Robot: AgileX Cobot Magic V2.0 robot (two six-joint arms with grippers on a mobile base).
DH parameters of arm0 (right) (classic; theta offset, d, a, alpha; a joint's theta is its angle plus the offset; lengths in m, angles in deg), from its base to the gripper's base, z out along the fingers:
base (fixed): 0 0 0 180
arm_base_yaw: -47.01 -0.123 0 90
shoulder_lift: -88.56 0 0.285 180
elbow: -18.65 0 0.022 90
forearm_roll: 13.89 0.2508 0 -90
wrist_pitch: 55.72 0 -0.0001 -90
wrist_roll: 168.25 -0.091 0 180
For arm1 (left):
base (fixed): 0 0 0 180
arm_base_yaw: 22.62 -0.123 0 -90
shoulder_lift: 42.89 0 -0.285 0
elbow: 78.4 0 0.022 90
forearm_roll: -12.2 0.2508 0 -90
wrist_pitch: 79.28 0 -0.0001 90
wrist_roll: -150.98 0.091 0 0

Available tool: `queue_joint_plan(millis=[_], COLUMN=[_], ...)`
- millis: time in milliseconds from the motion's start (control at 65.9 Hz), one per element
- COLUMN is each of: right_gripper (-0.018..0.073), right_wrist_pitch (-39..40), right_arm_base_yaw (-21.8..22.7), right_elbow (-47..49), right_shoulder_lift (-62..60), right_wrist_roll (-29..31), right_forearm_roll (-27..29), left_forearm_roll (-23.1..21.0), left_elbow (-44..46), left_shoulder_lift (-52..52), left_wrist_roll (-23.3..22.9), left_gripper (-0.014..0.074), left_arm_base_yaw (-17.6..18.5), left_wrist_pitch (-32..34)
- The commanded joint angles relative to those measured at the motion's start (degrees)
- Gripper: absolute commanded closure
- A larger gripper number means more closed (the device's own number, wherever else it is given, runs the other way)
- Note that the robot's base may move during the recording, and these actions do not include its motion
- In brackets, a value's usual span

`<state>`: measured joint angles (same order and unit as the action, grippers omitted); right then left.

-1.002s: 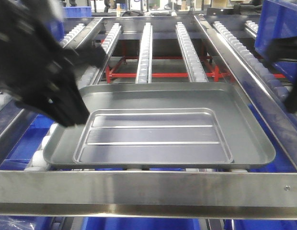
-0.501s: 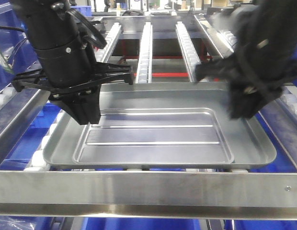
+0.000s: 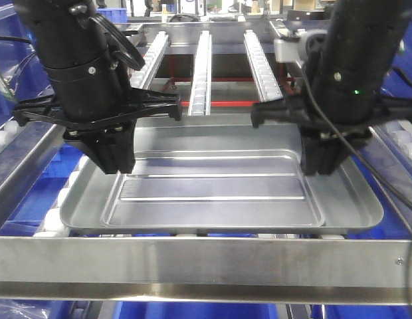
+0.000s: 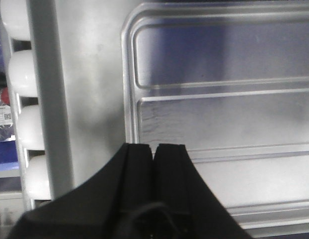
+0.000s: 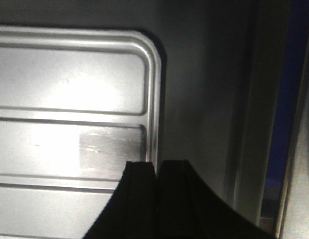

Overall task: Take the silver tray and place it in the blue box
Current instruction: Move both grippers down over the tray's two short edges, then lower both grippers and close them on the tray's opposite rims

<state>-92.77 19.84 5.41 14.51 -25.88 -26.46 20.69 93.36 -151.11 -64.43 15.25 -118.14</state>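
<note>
The front view is evenly lit from above and sharp; both arms throw soft shadows on the silver tray (image 3: 219,189) under them. The left wrist view is bright: the white rollers (image 4: 22,74) are almost burnt out, and the black fingers (image 4: 139,169) are close, soft and without detail. The right wrist view is dim, darkest at its right side, with one strong glare patch on the tray.

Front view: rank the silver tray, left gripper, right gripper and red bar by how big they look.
1. silver tray
2. left gripper and right gripper: they look alike, so no ranking between them
3. red bar, thin and farthest back
</note>
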Motion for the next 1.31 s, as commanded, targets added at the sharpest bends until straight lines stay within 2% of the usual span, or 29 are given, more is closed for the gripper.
queue_joint_plan(millis=[0,91,182,304,410,471,531,683,911,1290], right_gripper=[0.0322,0.0220,0.0207,0.0207,0.0207,0.0207,0.0207,0.0207,0.0207,0.0207], right_wrist_pitch=[0.90,0.47,0.57,0.63,1.47,1.80,1.80,1.93,1.93,3.62], right_arm_base_yaw=[0.11,0.11,0.11,0.18,0.18,0.18,0.18,0.18,0.47,0.68], right_elbow=[2.18,2.18,2.18,2.18,2.18,2.18,2.18,2.18,2.18,2.18], right_shoulder_lift=[-2.46,-2.46,-2.46,-2.46,-2.13,-1.59,-0.95,-0.07,-0.01,0.67], right_wrist_roll=[0.74,0.74,0.74,0.74,0.74,0.74,0.74,0.74,0.74,0.74], right_forearm_roll=[0.09,0.73,0.73,0.68,0.68,0.68,0.68,0.68,0.59,0.22], left_forearm_roll=[0.64,1.18,2.56,2.17,-0.97,-1.94,-1.94,-1.84,-2.02,-2.02], left_elbow=[1.69,1.69,1.69,1.69,1.69,1.69,1.69,1.69,1.69,1.69], left_shoulder_lift=[2.43,2.43,2.43,2.43,2.43,2.43,2.43,2.43,-0.36,-2.42], left_wrist_roll=[-0.67,-0.67,-1.09,-1.19,-1.19,0.32,2.32,2.66,2.66,1.15], left_gripper=[0.0581,0.0451,0.0377,0.0377,0.0377,0.0377,0.0377,0.0377,0.0377,0.0377], left_arm_base_yaw=[0.52,0.52,0.18,-1.36,-3.34,-4.14,-4.14,-3.50,-1.70,-1.85], left_wrist_pitch=[0.80,0.68,0.55,0.69,0.69,0.69,0.69,0.82,0.95,4.00])
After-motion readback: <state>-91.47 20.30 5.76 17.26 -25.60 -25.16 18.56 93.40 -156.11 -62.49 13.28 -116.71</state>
